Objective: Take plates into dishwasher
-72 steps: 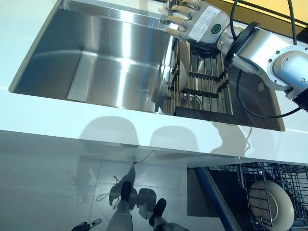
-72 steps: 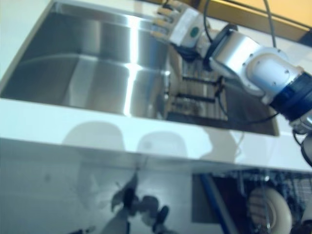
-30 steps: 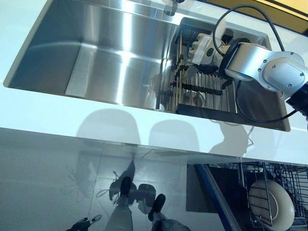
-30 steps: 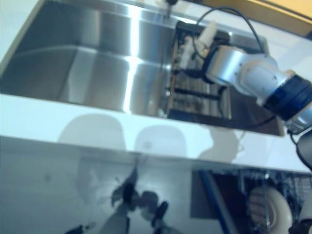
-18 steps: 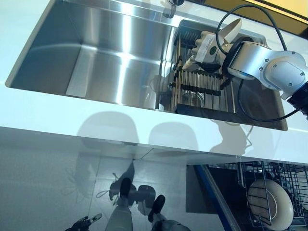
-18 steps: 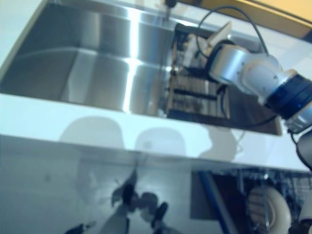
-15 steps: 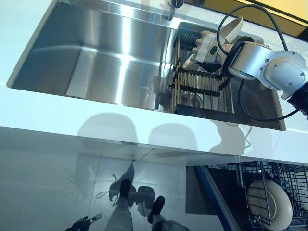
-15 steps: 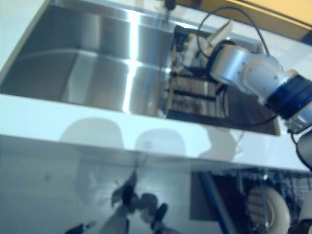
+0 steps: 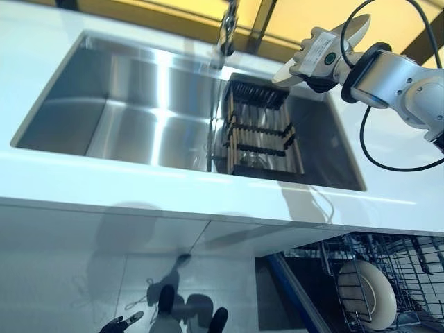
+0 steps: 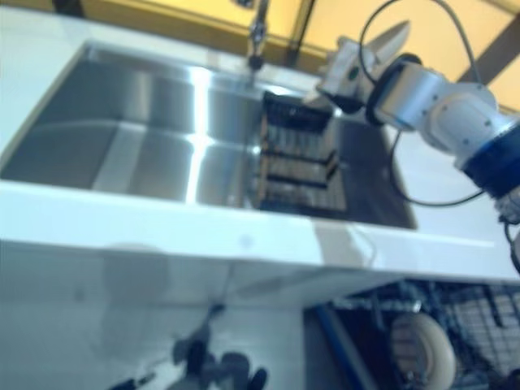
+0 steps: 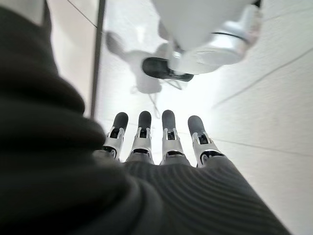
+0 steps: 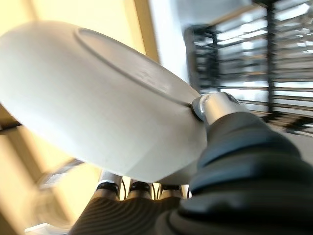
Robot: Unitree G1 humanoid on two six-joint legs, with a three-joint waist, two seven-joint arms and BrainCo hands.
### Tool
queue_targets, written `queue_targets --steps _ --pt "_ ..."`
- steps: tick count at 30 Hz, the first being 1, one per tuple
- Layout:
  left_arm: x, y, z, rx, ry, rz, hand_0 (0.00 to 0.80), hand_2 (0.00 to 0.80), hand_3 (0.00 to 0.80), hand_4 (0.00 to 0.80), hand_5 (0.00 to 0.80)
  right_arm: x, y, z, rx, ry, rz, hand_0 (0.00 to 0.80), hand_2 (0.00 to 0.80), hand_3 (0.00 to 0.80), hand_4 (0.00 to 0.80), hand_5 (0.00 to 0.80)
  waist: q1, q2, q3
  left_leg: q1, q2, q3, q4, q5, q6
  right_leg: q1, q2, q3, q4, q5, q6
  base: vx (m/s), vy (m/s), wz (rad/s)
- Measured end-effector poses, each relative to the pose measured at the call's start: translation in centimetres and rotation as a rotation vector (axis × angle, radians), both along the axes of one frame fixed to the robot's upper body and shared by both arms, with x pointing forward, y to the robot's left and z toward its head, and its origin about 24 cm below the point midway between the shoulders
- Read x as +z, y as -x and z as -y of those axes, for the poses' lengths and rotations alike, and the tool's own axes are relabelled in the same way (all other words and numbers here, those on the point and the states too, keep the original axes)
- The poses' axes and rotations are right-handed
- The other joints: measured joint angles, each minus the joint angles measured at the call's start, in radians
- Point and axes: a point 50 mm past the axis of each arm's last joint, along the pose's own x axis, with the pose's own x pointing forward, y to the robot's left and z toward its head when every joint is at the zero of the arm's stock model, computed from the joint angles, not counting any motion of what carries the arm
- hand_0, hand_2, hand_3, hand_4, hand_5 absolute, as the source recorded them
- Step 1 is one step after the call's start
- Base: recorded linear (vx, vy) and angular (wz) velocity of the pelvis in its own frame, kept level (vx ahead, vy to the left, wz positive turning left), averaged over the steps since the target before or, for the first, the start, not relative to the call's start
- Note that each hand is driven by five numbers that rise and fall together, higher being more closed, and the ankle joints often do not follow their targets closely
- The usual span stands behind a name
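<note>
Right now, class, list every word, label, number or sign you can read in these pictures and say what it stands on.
No text can be read anywhere.
right hand: a white panel on its back with a round green mark, no legible letters.
plate held in that hand: raised marks on its underside, too blurred to read.
sink, drying rack, dishwasher rack and the plate in it: no print visible.

Open left basin of the stainless steel sink (image 9: 132, 111); black wire dish rack (image 9: 258, 132) fills only the left part of the right basin, chrome faucet (image 9: 226, 28) behind. One white plate (image 9: 366, 294) occupies the dishwasher's wire rack (image 9: 409, 270).
</note>
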Motion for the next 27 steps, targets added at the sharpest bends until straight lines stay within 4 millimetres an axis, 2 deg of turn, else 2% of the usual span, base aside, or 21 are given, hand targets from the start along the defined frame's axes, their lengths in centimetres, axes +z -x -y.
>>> queue_targets --steps 4,6,7,11,15,20,22,27 --pt "-0.5 1.7 0.4 0.012 0.009 -0.042 0.0 0.0 0.0 0.0 0.0 0.0 -0.1 1.5 -0.038 -0.093 -0.011 0.8 0.8 0.8 0.8 0.8 -0.046 0.029 -0.081 0.033 0.005 0.036 -0.001 -0.019 -0.001 0.016 0.001 0.033 -0.001 -0.002 0.002 0.017 -0.009 -0.26" --pt "-0.8 2.4 0.7 0.014 0.017 -0.059 0.0 0.0 0.0 0.0 0.0 -0.2 -0.2 2.3 -0.054 -0.166 -0.021 0.8 0.8 0.8 0.8 0.8 -0.051 0.042 -0.109 0.043 0.007 0.046 -0.001 -0.023 -0.001 0.021 0.001 0.042 -0.001 -0.002 0.003 0.023 -0.009 -0.24" --pt "-0.9 2.7 1.0 -0.009 0.016 -0.08 0.0 0.0 0.0 0.0 0.0 -0.3 -0.2 3.6 -0.071 -0.271 -0.032 0.8 0.8 0.8 0.8 0.8 -0.058 0.05 -0.124 0.06 0.009 0.061 -0.001 -0.025 -0.002 0.025 0.003 0.063 -0.001 -0.002 0.003 0.018 -0.008 -0.31" --pt "-1.2 3.6 1.4 -0.026 0.021 -0.117 0.0 0.0 0.0 0.0 0.0 -0.7 -0.1 6.7 -0.118 -0.559 -0.051 0.8 0.8 0.8 0.8 0.8 -0.081 0.072 -0.162 0.075 0.015 0.083 -0.002 -0.027 -0.002 0.03 0.008 0.089 -0.001 -0.001 0.002 -0.004 -0.024 -0.22" --pt "-1.3 3.7 1.3 -0.037 0.018 -0.127 0.0 0.0 0.0 0.0 0.0 -1.8 0.2 11.6 -0.201 -0.908 -0.049 0.8 0.8 0.8 0.8 0.8 -0.104 0.082 -0.177 0.091 0.023 0.106 -0.004 -0.031 -0.007 0.033 0.015 0.109 -0.001 -0.001 0.002 -0.019 -0.045 -0.16" --pt "-1.4 4.1 1.4 -0.035 0.025 -0.142 0.0 0.0 0.0 0.0 0.0 -4.0 2.4 18.6 -0.284 -1.393 0.007 0.8 0.8 0.8 0.8 0.8 -0.113 0.103 -0.193 0.105 0.029 0.137 -0.003 -0.038 -0.011 0.03 0.02 0.141 -0.001 0.001 0.0 -0.003 -0.051 -0.19" --pt "-1.4 4.4 1.3 -0.031 0.026 -0.154 0.0 0.0 0.0 0.0 0.0 -5.1 3.2 20.5 -0.294 -1.569 0.019 0.8 0.8 0.8 0.8 0.8 -0.132 0.117 -0.197 0.115 0.031 0.154 -0.005 -0.043 -0.011 0.037 0.022 0.152 -0.001 0.001 0.0 0.011 -0.053 -0.2" --pt "-1.5 4.6 1.5 -0.035 0.043 -0.157 0.0 0.0 0.0 0.0 0.0 -7.4 5.5 24.3 -0.319 -1.862 0.059 0.8 0.8 0.8 0.8 0.8 -0.162 0.133 -0.188 0.13 0.038 0.181 -0.006 -0.051 -0.016 0.038 0.03 0.179 -0.001 0.002 -0.001 0.015 -0.055 -0.19"
